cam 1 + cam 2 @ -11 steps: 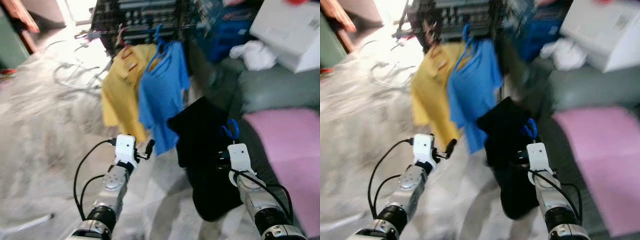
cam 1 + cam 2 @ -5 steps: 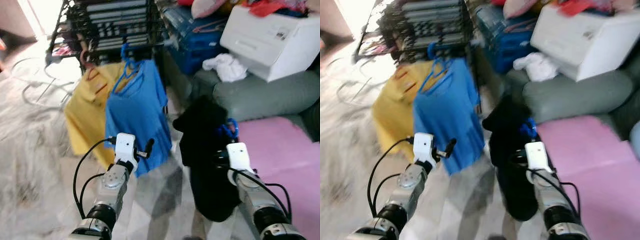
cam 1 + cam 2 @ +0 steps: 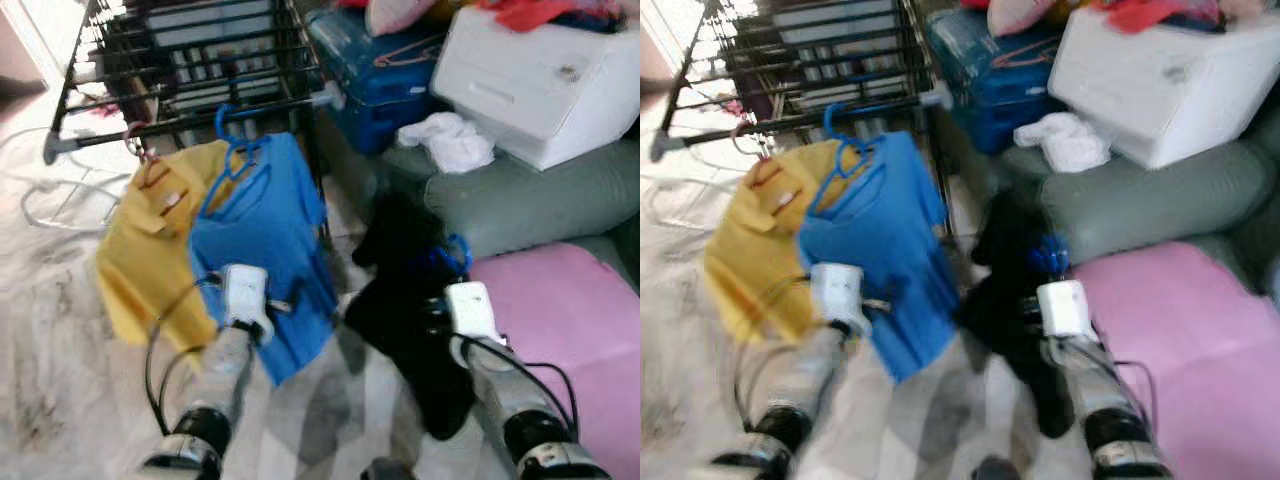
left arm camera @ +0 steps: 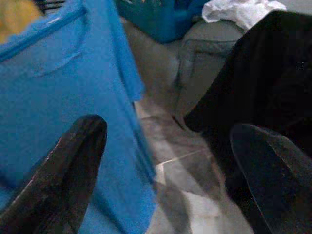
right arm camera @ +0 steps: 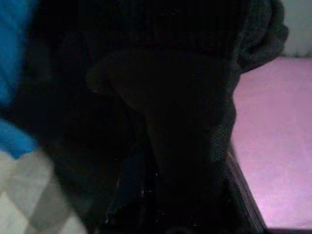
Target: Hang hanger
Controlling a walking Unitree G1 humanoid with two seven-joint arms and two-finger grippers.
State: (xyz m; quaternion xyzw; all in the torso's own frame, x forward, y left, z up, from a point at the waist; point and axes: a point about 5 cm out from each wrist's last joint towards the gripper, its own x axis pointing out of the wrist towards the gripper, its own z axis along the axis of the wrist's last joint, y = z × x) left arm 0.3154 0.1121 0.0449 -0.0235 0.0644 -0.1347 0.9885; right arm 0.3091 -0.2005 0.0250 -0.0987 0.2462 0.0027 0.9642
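Note:
A black garment [image 3: 400, 290] hangs on a blue hanger whose hook [image 3: 455, 255] sticks up above my right gripper [image 3: 440, 290]. That gripper is shut on the blue hanger, and dark cloth [image 5: 146, 122] covers its fingers. My left gripper [image 4: 170, 170] is open with nothing in it, held in front of a blue shirt [image 3: 265, 240]. The blue shirt and a yellow shirt [image 3: 140, 250] hang on hangers from the front bar [image 3: 190, 115] of a black drying rack [image 3: 200, 50].
A blue crate [image 3: 380, 70], a white box [image 3: 540, 70] and a white cloth [image 3: 450, 140] lie to the right of the rack. Below them are a grey sofa cushion [image 3: 520, 190] and a pink blanket [image 3: 570, 320]. Marble floor [image 3: 60, 360] stretches to the left.
The camera has swung and moved closer, so the rack and shirts look larger and more tilted. Both arms have moved and turned a little; the black garment stays in my right gripper.

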